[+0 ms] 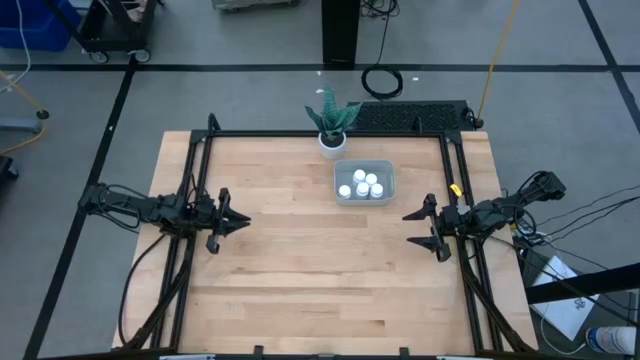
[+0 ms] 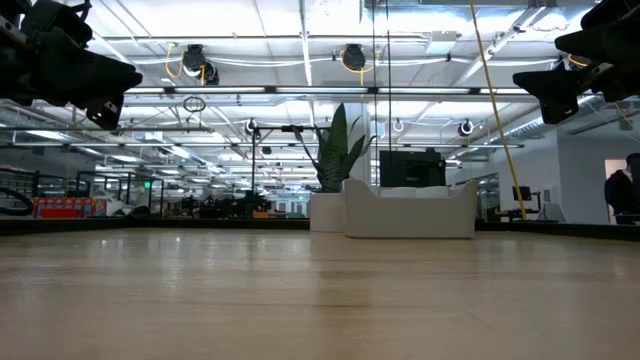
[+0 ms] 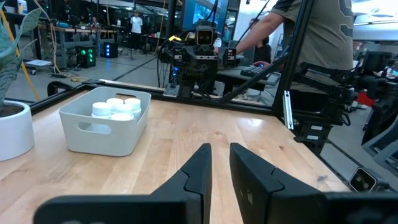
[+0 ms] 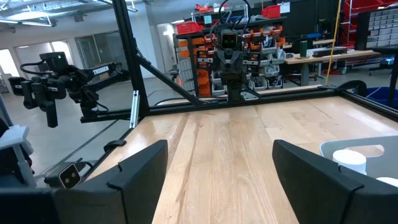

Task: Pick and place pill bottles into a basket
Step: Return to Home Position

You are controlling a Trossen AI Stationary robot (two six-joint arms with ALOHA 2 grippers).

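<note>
The basket [image 1: 363, 183] is a pale rectangular bin on the wooden table, right of centre toward the far edge. It also shows in the left wrist view [image 3: 106, 127] and the low view [image 2: 410, 215]. Several white pill bottles [image 1: 362, 184] stand inside it, their caps showing in the left wrist view [image 3: 117, 107]. My left gripper [image 1: 246, 221] hovers over the table's left part, slightly open and empty. My right gripper [image 1: 408, 228] hovers over the right part, open and empty. Both are above the tabletop and apart from the basket.
A white plant pot with green leaves [image 1: 332, 138] stands just beyond the basket at the far edge. Black frame rails [image 1: 455, 180] run along the table's sides. A person [image 3: 317, 37] stands beyond the table. Bare wood [image 1: 320, 280] lies between and in front of the grippers.
</note>
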